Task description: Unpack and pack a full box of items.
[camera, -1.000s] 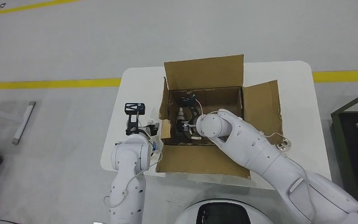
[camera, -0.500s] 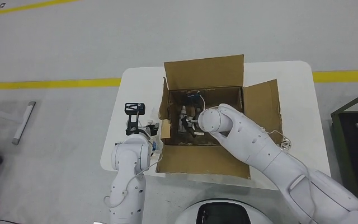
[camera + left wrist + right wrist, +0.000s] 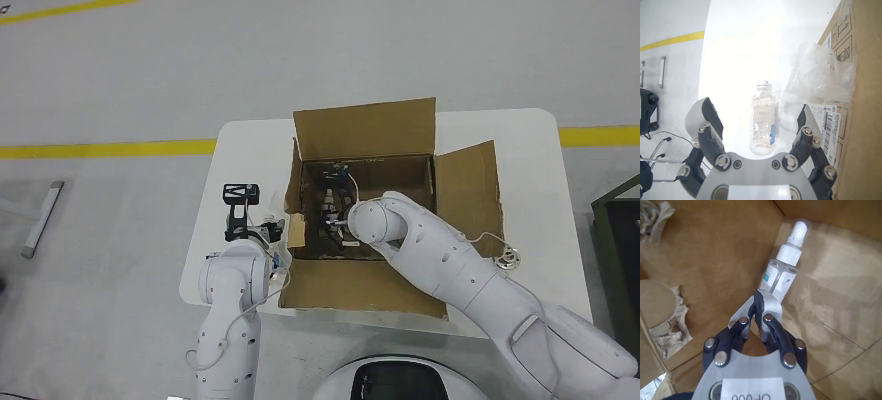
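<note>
A water bottle (image 3: 762, 121) and plastic bag (image 3: 819, 75) sit out beside the box (image 3: 365, 130) before the wide-open left gripper (image 3: 756, 106), while a spray bottle (image 3: 785, 272) waits inside by the empty, closed right gripper (image 3: 757, 302).

Pale grey floor (image 3: 150, 70), smooth, evenly lit, crossed by a yellow line (image 3: 100, 150) that passes behind a white round-cornered table (image 3: 520, 130). Short grey bar (image 3: 42, 218) lies on the floor well left of the table; dark green frame (image 3: 620, 225) at the right edge.
</note>
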### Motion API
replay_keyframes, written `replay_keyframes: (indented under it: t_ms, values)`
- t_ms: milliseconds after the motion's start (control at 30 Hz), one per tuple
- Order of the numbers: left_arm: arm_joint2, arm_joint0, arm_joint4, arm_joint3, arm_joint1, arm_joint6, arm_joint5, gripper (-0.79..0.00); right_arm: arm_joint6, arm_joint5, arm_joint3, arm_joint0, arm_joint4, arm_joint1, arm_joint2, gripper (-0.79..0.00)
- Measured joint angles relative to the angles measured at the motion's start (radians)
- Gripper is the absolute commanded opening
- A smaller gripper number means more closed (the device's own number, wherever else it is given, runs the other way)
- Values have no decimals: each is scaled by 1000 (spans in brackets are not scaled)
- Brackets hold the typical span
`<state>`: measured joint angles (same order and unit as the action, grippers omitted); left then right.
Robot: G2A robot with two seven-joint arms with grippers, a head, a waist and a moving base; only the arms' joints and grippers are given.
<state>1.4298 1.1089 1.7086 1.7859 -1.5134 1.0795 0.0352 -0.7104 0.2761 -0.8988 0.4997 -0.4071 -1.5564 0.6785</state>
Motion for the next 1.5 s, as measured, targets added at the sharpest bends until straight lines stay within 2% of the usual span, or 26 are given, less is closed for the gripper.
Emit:
replay_keyframes:
  t_ms: [133, 300, 400, 433, 467, 500, 533, 700, 800, 933, 1033, 1367, 1500]
  values:
    - [0, 0, 0, 0, 0, 0, 0, 0, -34, 51, 0, -4, -12, 0, 11, -785]
    - [0, 0, 0, 0, 0, 0, 0, 0, -100, 120, -64, 18, -60, 30, 60, -785]
    - [0, 0, 0, 0, 0, 0, 0, 0, -130, 158, -159, 47, -125, 58, 100, -585]
    - [0, 0, 0, 0, 0, 0, 0, 0, -143, 172, -209, 64, -155, 70, 117, -493]
    - [0, 0, 0, 0, 0, 0, 0, 0, -155, 180, -249, 78, -176, 79, 131, -449]
    - [0, 0, 0, 0, 0, 0, 0, 0, -170, 187, -291, 92, -198, 88, 143, -320]
    - [0, 0, 0, 0, 0, 0, 0, 0, -195, 195, -346, 110, -231, 99, 156, 0]
    - [0, 0, 0, 0, 0, 0, 0, 0, -350, 201, -500, 134, -351, 128, 170, 0]
    - [0, 0, 0, 0, 0, 0, 0, 0, -482, 173, -494, 99, -393, 131, 151, 0]
    - [0, 0, 0, 0, 0, 0, 0, 0, -595, 151, -432, 38, -419, 121, 115, 0]
    - [0, 0, 0, 0, 0, 0, 0, 0, -618, 133, -395, 9, -411, 113, 97, 0]
    - [0, 0, 0, 0, 0, 0, 0, 0, -602, 132, -386, 15, -415, 114, 102, 0]
    - [0, 0, 0, 0, 0, 0, 0, 0, -610, 170, -345, -4, -426, 108, 108, 0]
